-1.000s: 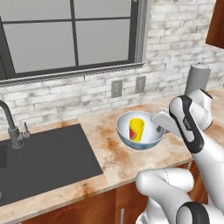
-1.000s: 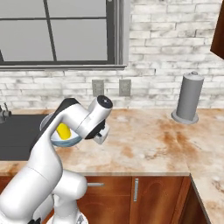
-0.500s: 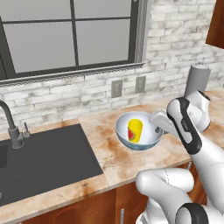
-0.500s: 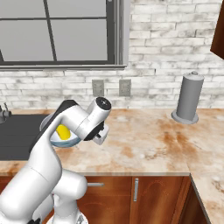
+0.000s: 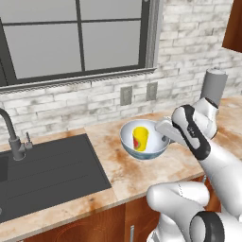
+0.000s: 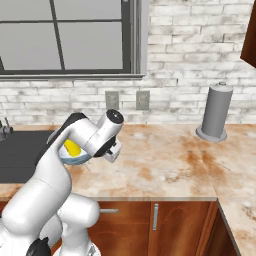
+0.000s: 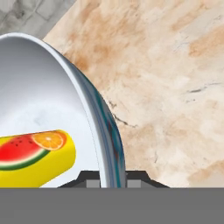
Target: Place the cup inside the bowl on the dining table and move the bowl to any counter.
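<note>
A beige marble counter point(image 5: 123, 175) runs under a window point(image 5: 75, 38) and white brick wall, with a dark sink point(image 5: 47, 170) and faucet point(image 5: 12, 134) sunk into it at the left and a grey cylinder point(image 6: 215, 112) standing at the far right. The white arm point(image 5: 203, 146) rises from below, bends at a dark-banded joint and reaches left, its wrist level with the bowl point(image 5: 142, 139). The gripper point(image 7: 111, 180) pinches the bowl's right rim, one finger inside the wall and one outside, jaws nearly together on it. The bowl sits over the counter between sink and cylinder; whether it touches the top or hangs just above cannot be told. The cup point(image 5: 140, 138) lies inside the bowl, its fruit print showing in the hand view. In the right base view the arm hides most of the bowl, and the fingertips are barely visible.
</note>
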You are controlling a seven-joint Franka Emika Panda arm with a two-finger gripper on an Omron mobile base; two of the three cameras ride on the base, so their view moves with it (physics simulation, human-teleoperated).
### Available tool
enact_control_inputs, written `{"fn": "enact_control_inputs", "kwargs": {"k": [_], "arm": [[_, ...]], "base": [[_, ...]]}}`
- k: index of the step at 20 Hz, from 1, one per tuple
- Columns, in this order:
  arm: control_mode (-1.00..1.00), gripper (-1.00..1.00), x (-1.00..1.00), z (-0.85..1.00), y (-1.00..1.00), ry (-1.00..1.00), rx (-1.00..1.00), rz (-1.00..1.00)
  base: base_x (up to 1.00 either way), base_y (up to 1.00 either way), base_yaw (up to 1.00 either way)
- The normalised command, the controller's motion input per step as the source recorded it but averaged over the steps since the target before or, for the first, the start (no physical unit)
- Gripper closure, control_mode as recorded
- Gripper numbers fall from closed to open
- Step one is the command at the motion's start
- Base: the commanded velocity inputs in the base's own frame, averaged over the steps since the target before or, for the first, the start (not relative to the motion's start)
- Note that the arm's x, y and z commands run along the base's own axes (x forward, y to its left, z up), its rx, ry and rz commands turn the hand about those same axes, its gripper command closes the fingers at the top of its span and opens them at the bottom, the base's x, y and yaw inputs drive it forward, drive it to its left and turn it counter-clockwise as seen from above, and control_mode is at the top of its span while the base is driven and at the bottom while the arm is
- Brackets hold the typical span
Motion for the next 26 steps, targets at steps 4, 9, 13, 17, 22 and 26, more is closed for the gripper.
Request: {"fn": "enact_control_inputs", "kwargs": {"k": [4, 9, 13, 17, 22, 26], "arm": [[-1.0, 1.0, 0.28, 0.0, 0.17, 0.15, 0.0, -0.01], [-1.0, 1.0, 0.09, 0.0, 0.11, 0.16, 0.06, 0.0], [-1.0, 1.0, 0.06, -0.17, 0.0, 0.05, 0.06, 0.01], [-1.0, 1.0, 0.08, -0.32, 0.0, -0.1, 0.0, 0.0], [-1.0, 1.0, 0.11, -0.22, 0.02, -0.16, 0.0, 0.0], [-1.0, 1.0, 0.09, -0.12, 0.06, -0.14, -0.03, 0.0]], "base": [[0.0, 0.0, 0.0], [0.0, 0.0, 0.0], [0.0, 0.0, 0.0], [0.0, 0.0, 0.0], [0.0, 0.0, 0.0], [0.0, 0.0, 0.0]]}}
